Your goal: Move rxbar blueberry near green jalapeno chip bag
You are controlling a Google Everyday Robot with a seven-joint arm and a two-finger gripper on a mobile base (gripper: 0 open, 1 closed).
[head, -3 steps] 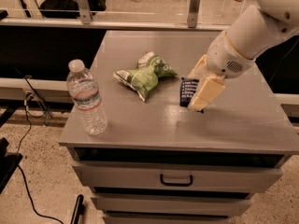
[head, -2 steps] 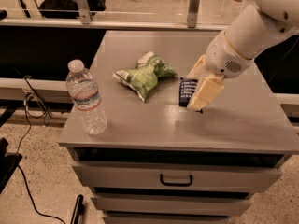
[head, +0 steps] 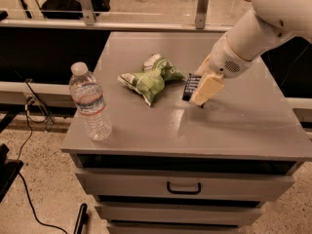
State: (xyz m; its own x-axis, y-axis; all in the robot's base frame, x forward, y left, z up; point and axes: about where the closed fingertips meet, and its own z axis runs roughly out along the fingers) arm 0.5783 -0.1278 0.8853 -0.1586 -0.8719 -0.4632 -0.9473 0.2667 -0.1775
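The rxbar blueberry (head: 190, 87), a dark navy wrapper with pale text, is held in my gripper above the grey cabinet top just right of the green jalapeno chip bag (head: 151, 79). The bag is green and white, wrinkled and pinched in the middle. My gripper (head: 204, 92), cream-coloured at the end of the white arm, comes in from the upper right. It is right against the bar's right side and hides part of it. The bar and the bag are a small gap apart.
A clear plastic water bottle (head: 90, 104) stands upright near the front left corner of the cabinet top (head: 234, 126). Drawers with a handle (head: 183, 187) are below the front edge. A railing and a dark gap lie behind the cabinet.
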